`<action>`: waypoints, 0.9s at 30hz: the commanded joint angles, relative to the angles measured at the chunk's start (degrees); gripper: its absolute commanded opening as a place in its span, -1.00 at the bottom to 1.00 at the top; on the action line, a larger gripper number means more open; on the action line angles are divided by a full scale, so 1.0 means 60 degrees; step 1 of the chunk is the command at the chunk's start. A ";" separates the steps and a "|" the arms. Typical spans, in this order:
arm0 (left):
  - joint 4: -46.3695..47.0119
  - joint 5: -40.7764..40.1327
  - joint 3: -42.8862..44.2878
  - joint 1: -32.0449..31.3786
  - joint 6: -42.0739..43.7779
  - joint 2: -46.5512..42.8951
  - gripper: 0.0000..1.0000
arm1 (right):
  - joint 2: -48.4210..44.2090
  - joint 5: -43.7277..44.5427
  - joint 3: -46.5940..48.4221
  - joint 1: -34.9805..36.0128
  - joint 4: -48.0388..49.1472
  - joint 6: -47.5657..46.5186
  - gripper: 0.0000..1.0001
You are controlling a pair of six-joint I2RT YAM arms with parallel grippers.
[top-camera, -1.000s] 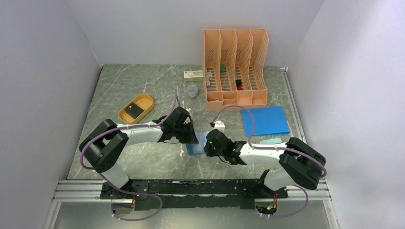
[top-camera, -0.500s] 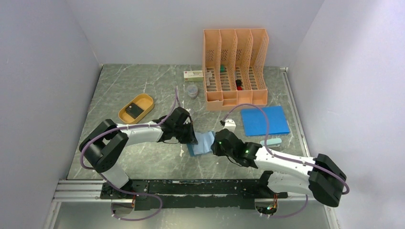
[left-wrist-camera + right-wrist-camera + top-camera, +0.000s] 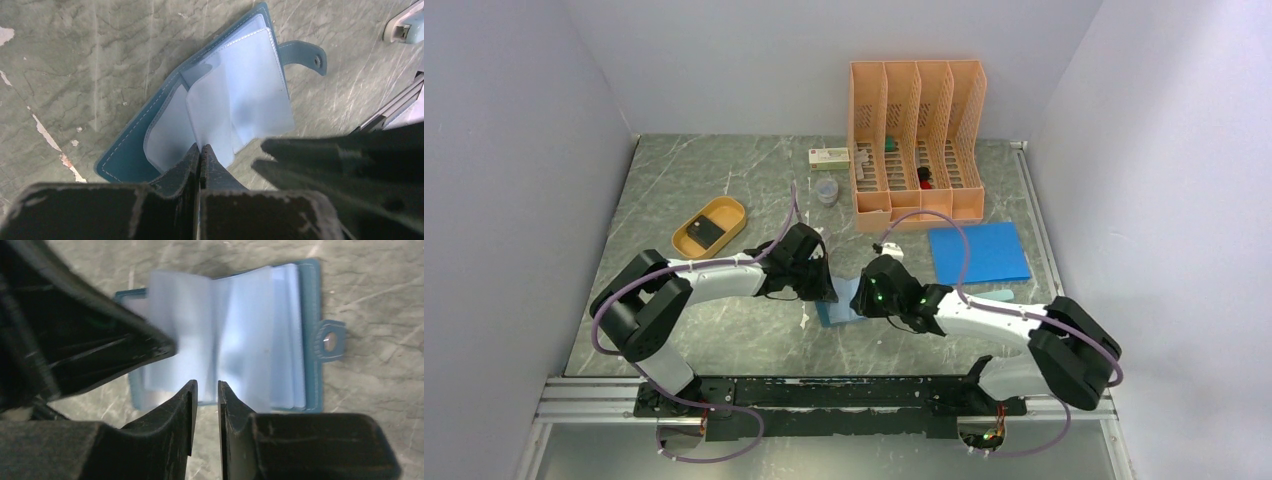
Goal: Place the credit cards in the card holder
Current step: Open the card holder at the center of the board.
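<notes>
- Top view: the holder [image 3: 839, 302] is lying open on the desk [image 3: 724, 330] between the two arms. The left gripper [image 3: 822, 287] and right gripper [image 3: 861, 297] are crowding it from either side. A dark card [image 3: 707, 231] is sitting in the orange tray [image 3: 728, 209], well off to the left and nearer the left arm.
- Left wrist: the left gripper's jaws are pressing together, seemingly pinching the near edge of a clear pocket. The holder is stretching diagonally away, tab at the far right.
- Right wrist: the right gripper is hovering slightly spread and empty. The holder is lying just ahead, its fold running straight away from the tips. No card is showing in the pockets.
</notes>
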 commanded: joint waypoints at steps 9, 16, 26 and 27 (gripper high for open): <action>0.0541 0.0911 0.0485 -0.0005 -0.0061 -0.0219 -0.63 | 0.0811 -0.0285 -0.0584 -0.0924 0.0516 0.0169 -0.50; 0.1384 0.1554 0.0486 -0.0008 -0.0140 -0.0282 -0.48 | 0.0918 -0.0370 -0.0707 -0.1005 0.0643 0.0107 -0.52; 0.1833 0.1600 0.0318 -0.0017 -0.0167 -0.0004 -0.37 | 0.0964 -0.0491 -0.0625 -0.1014 0.0673 0.0038 -0.52; 0.1863 0.1596 0.0301 -0.0029 -0.0165 0.0068 -0.38 | 0.0948 -0.0507 -0.0632 -0.1009 0.0689 0.0048 -0.52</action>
